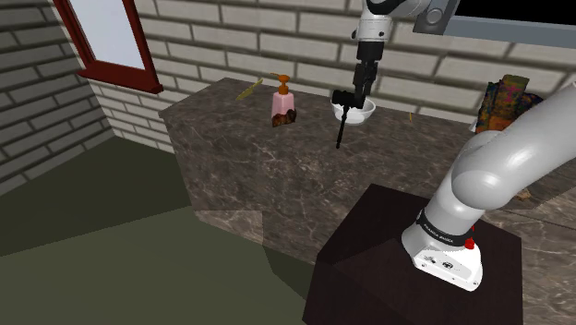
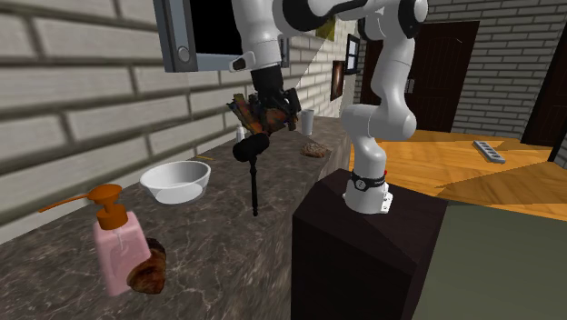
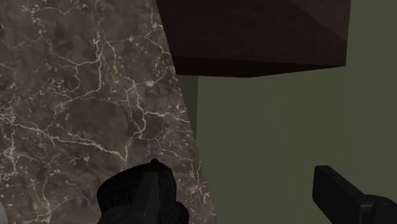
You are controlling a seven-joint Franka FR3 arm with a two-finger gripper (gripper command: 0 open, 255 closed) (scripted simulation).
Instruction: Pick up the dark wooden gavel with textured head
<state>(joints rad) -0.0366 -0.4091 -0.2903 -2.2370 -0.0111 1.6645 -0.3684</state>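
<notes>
The tool (image 1: 361, 90) hangs vertically above the marbled surface (image 1: 258, 171), in front of a white bowl (image 1: 367, 111). The gavel (image 2: 251, 147) stands upright at the tool's tip. Its dark textured head is uppermost, level with the fingertips, and its thin handle points straight down toward the surface. Whether the handle's end touches the surface cannot be told. In the wrist view the head lies at one side of the tool, and the opposite finger (image 3: 347, 197) stands well apart from it, with an open gap between them. The tool is released, fingers spread, and the gavel is not clasped between them.
</notes>
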